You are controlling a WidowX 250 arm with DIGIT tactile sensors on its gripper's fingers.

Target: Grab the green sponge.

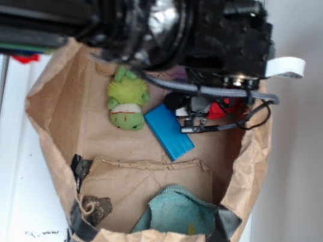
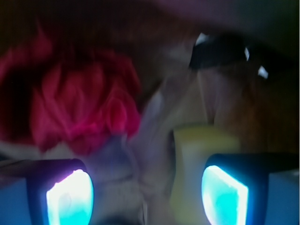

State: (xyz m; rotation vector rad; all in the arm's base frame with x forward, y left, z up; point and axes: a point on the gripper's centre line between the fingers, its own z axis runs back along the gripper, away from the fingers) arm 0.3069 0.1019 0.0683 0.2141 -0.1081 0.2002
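Exterior view showed a black robot arm (image 1: 105, 9) reaching over a brown paper bag (image 1: 66, 107) laid open on a white bench (image 1: 4, 195). Inside lay a green frog plush (image 1: 128, 101), a blue block (image 1: 169, 131), a teal cloth (image 1: 181, 212) and something red (image 1: 221, 110) under the hand (image 1: 201, 118). Wrist view, blurred, showed the hand (image 2: 145, 192) with its two fingers (image 2: 70, 197) spread apart, holding nothing. A pale yellow-green sponge (image 2: 201, 145) sat between them, just beside one finger, with a crumpled red cloth (image 2: 84, 108) beyond.
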